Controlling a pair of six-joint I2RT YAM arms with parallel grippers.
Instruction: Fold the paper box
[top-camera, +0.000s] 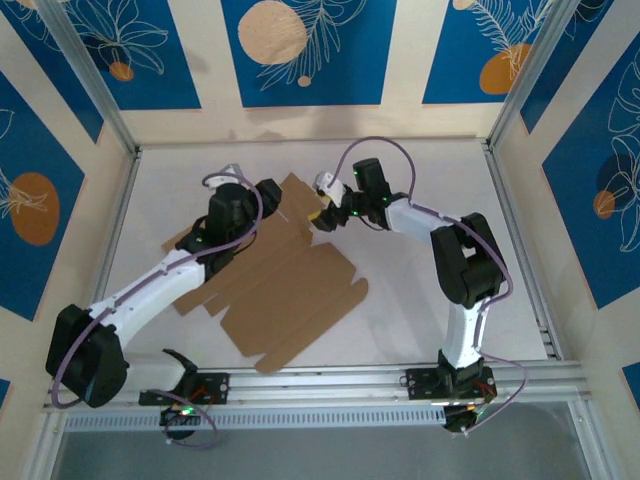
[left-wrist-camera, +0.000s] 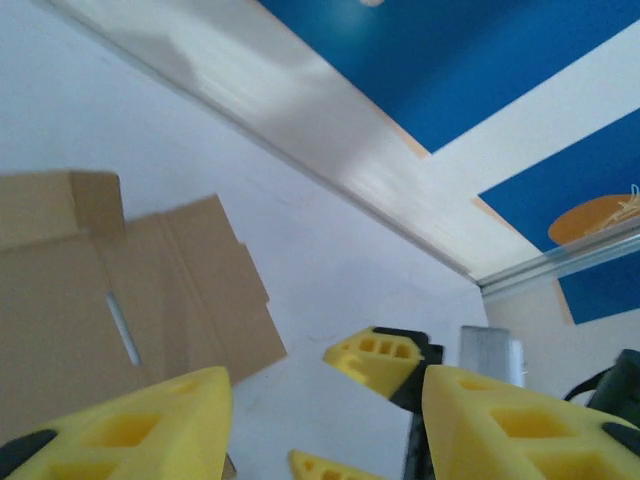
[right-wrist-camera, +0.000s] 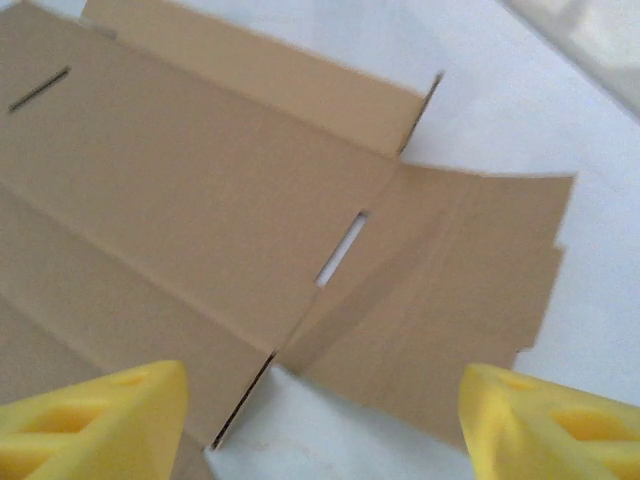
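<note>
The desk (top-camera: 420, 290) is a plain white surface. Directly on it lies the paper box (top-camera: 290, 290), an unfolded sheet of brown cardboard spread out on a diagonal, its panels mostly flat against the top. The sheet shows fold creases, side flaps and a narrow slot (right-wrist-camera: 340, 248) through which the white shows. Bare desk lies to the right of the paper box and beyond it toward the far wall. A strip of it also runs in front of the paper box, up to the metal rail (top-camera: 330, 382) along the near edge. Left of the paper box only a narrower margin shows.
</note>
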